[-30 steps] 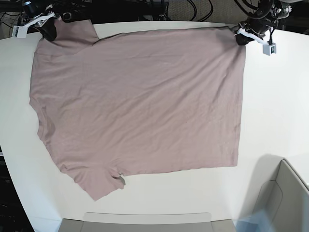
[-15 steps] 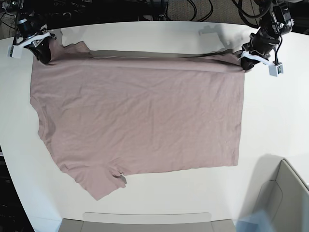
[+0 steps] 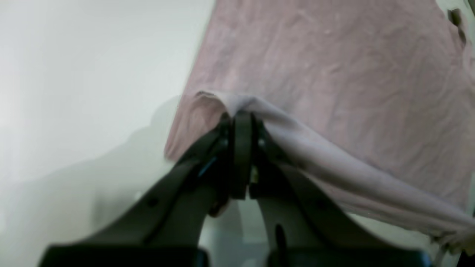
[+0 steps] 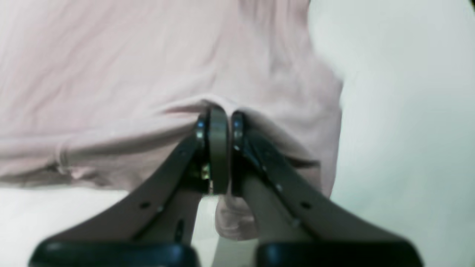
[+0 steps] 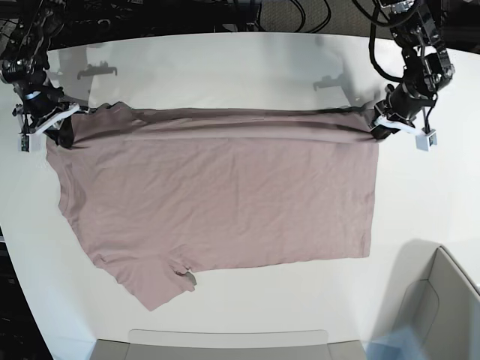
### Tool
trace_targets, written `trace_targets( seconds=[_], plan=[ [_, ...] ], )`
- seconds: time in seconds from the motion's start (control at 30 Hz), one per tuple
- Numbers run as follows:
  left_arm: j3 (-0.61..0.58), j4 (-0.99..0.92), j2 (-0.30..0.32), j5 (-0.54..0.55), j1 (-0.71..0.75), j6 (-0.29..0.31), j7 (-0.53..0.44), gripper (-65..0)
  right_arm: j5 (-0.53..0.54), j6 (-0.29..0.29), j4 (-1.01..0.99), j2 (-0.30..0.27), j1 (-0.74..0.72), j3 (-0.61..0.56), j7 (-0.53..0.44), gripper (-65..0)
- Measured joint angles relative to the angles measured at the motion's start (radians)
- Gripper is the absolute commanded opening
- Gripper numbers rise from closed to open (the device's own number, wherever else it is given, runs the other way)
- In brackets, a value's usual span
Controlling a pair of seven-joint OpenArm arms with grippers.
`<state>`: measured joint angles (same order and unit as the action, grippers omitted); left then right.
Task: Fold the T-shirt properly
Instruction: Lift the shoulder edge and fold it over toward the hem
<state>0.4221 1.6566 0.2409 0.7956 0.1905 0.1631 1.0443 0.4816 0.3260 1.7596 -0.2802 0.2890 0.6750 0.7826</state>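
Observation:
The dusty-pink T-shirt (image 5: 225,195) lies spread on the white table (image 5: 424,202), one sleeve at the near left. Its far edge is lifted and drawn tight in a straight line between both grippers. My left gripper (image 5: 379,129), on the base view's right, is shut on the far right corner. In the left wrist view the T-shirt (image 3: 334,74) drapes over the closed left gripper (image 3: 241,118). My right gripper (image 5: 64,127), on the base view's left, is shut on the far left corner by the sleeve. In the right wrist view the T-shirt (image 4: 111,66) bunches around the closed right gripper (image 4: 220,113).
A grey bin (image 5: 442,307) stands at the near right corner. A grey tray edge (image 5: 225,341) runs along the near side of the table. Dark cables (image 5: 247,11) hang behind the far edge.
Both grippers have moved toward the near side, carrying the shirt's far edge with them. That edge has lifted off the table and now folds over the shirt's body.

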Motion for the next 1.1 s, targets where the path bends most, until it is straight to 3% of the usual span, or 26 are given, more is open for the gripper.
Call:
trace_targets(
  seconds=[0.2,0.5,0.93,1.1],
  plan=[
    [-0.002,-0.079,-0.003,-0.022,-0.092,0.000,-0.003,-65.0,-0.096,0.001,-0.081,-0.007,-0.112,-0.096,0.001,-65.0],
    [-0.090,-0.121,-0.008,-0.244,-0.211,0.002,-0.013,-65.0,-0.122,-0.001,-0.239,-0.011,-0.253,-0.144,0.000,-65.0],
    [-0.089,-0.243,-0.003,-0.272,-0.330,0.002,-0.014,-65.0,-0.123,-0.001,-0.373,-0.009,-0.380,-0.185,0.001,-65.0],
    [-0.089,-0.248,-0.003,-0.272,-0.332,0.002,-0.013,-65.0,-0.194,-0.001,-0.382,-0.008,-0.424,-0.185,0.002,-65.0]
  ],
)
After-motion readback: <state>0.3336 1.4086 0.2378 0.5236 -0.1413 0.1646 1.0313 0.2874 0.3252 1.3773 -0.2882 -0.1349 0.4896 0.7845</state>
